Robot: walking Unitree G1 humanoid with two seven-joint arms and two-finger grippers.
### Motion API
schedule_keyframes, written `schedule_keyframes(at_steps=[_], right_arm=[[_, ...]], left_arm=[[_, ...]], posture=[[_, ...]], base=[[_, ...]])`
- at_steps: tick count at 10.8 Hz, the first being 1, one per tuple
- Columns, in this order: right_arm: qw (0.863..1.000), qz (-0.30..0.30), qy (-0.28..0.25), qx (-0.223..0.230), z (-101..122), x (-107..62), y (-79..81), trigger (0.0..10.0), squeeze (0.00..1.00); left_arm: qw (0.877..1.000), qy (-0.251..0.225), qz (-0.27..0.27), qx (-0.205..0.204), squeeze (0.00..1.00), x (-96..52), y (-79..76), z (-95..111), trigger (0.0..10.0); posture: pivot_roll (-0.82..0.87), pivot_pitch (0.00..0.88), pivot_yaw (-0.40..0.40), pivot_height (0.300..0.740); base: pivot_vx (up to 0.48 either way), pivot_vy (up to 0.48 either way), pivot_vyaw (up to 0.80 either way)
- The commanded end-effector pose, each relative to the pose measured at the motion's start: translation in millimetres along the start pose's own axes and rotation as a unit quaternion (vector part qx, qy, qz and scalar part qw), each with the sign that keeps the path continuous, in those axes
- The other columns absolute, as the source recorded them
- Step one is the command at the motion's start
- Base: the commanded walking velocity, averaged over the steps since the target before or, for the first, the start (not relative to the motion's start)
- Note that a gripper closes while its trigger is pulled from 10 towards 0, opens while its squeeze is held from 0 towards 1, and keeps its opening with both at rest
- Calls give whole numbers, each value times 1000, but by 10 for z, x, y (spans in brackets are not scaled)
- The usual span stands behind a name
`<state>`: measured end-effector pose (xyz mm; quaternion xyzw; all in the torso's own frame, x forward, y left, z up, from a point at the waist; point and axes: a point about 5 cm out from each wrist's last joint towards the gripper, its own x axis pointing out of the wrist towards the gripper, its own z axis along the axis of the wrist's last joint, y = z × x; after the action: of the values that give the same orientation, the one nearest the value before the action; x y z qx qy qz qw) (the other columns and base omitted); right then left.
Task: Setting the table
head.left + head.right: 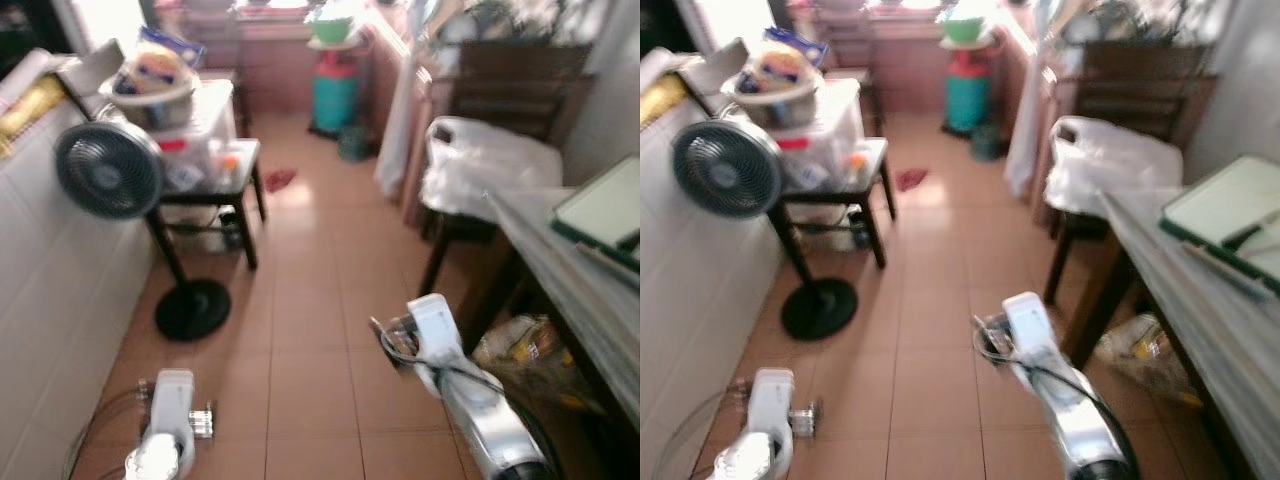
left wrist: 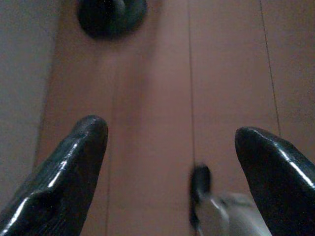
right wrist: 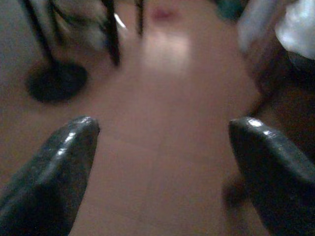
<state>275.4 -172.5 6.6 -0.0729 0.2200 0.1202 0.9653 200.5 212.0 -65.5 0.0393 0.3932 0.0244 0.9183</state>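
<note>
Step in hand: approach — nothing carried. Left gripper [image 2: 170, 147] and right gripper [image 3: 162, 147] hang over the tiled floor [image 1: 300, 300], jaws spread and empty. The surface [image 1: 575, 270] stands at right; next, turn toward it.

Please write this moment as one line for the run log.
phase: walking | left gripper: open, empty | right gripper: open, empty | table: right side

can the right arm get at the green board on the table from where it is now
Probably not yet. The right gripper hangs open over bare floor, below the table edge; the green board lies further along, though nothing blocks it.
</note>
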Motion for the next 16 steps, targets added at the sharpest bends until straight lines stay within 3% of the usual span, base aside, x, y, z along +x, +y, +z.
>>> schedule_keyframes(at_steps=[1,3,4,5,7,11,16], right_arm=[[1000,-18,20,6,-68,39,-9,10000,0],[994,-49,96,-4,-365,15,-34,10000,0],[990,-68,122,15,-479,-27,-75,10000,0],[982,-86,162,37,-673,-120,-88,10000,0],[972,-104,210,30,-891,-251,-108,10000,0],[971,-100,217,16,-929,-283,-129,10000,0],[973,-96,211,7,-921,-269,-88,10000,0]], left_arm=[[1000,11,2,21,0,23,64,53,10000],[997,58,12,56,0,1,178,-76,10000],[995,75,18,60,0,-11,216,-126,10000],[994,85,19,68,0,-26,240,-173,10000],[992,103,22,73,0,-51,228,-268,10000],[991,113,15,74,0,-62,140,-341,10000],[987,132,22,90,0,-121,202,-475,10000]], posture=[[101,0,-11,740],[91,0,-3,740],[110,0,-8,740],[122,0,-22,740],[127,0,-35,740],[115,0,-34,740],[122,0,-24,740]], base=[[0,0,0],[0,0,0],[0,0,0],[0,0,0],[0,0,0],[0,392,0],[0,480,0]])
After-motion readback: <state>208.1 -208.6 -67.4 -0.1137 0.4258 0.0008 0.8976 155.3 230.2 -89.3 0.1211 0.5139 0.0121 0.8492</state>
